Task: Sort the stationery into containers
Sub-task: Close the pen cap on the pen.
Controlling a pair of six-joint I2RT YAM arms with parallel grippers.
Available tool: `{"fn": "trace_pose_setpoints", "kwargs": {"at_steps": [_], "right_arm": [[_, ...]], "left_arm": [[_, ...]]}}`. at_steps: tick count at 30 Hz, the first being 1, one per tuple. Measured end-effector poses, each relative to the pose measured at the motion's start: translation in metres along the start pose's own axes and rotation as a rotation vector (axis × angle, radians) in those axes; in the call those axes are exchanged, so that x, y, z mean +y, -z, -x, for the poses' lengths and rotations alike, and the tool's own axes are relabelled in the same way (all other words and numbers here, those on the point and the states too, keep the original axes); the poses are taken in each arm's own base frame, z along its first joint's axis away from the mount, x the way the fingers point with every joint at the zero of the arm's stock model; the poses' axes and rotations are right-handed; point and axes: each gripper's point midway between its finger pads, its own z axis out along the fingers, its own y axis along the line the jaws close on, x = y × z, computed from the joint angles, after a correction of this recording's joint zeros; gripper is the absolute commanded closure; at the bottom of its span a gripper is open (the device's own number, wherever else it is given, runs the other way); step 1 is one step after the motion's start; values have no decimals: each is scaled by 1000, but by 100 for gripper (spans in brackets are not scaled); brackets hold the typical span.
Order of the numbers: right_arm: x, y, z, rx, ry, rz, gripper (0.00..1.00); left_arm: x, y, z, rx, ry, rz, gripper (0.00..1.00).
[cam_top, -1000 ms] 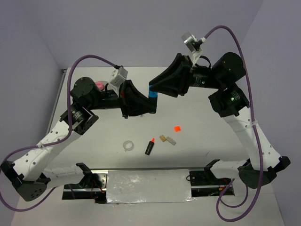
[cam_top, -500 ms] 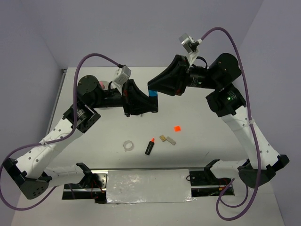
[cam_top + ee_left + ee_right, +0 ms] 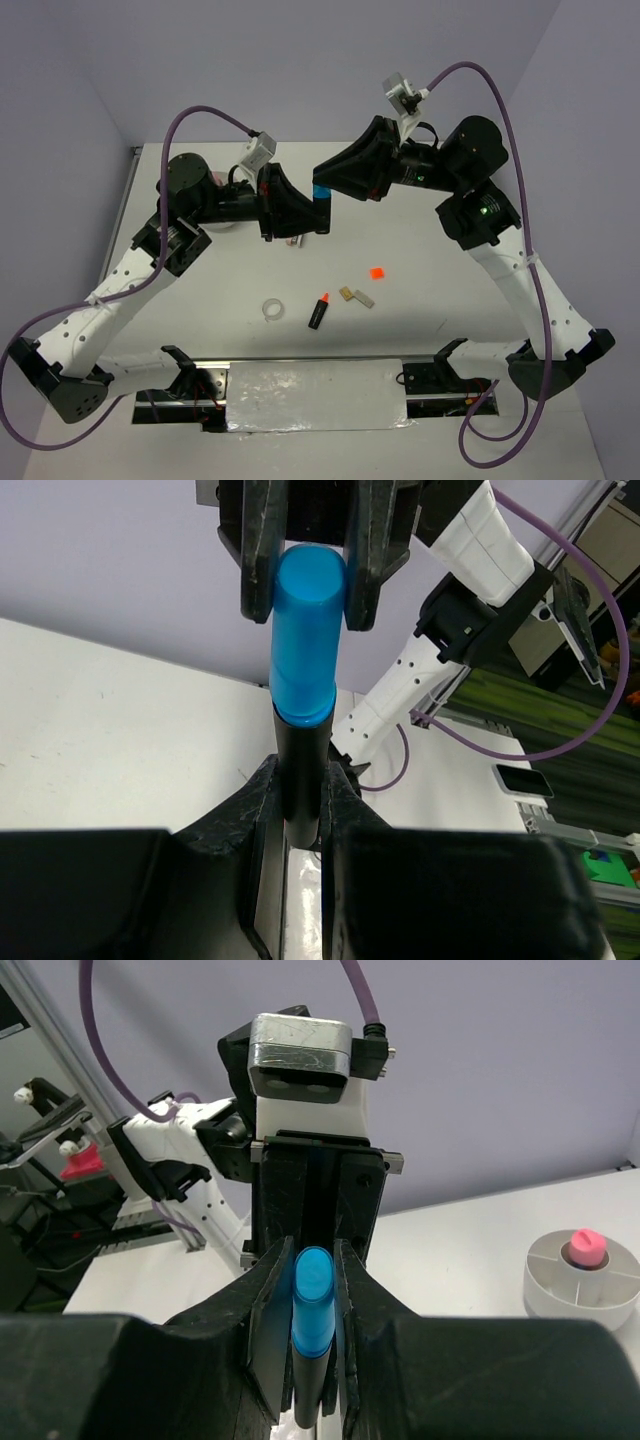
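marker work sits mid-air here: the blue-capped marker (image 3: 321, 194) hangs above the table (image 3: 440, 330), toward 12 o'clock of its middle in the top view, carried between both arms. the left gripper (image 3: 300, 776) reaches in from 9 o'clock with its fingers pressed tight on the black barrel, and the right gripper (image 3: 312, 1256) comes from 2 o'clock with its fingers closed on the blue cap. on the table at 6 o'clock of the held marker lies the orange-capped marker (image 3: 318, 311), with the clear tape ring (image 3: 272, 310) at its 9 o'clock and the tan and grey blocks (image 3: 356, 296) at its 3 o'clock. the orange square (image 3: 377, 271) sits at 1 o'clock of the blocks, apart from them. in the right wrist view the divided dish (image 3: 556, 1298) stands at 3 o'clock, with the pink cylinder (image 3: 583, 1248) upright in its middle.
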Motion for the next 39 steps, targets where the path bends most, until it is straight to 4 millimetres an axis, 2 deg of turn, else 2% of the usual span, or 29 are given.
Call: {"fn": "trace_pose_setpoints", "kwargs": {"at_steps": [12,24,29,39], "right_arm": [[-7,0,-12,-1,-13,0,100],[-17,4,-30,-12,-56,-48,100],[-21,6,-31,-40,-45,-72,100],[-14,1,-27,-130,-43,-58,100]], "left_arm": [[2,8,-7,47,57,-44,100],[11,16,-19,123,97,-3,100],[15,16,-17,143,107,-9,100],[8,19,-11,153,98,-47,100]]}}
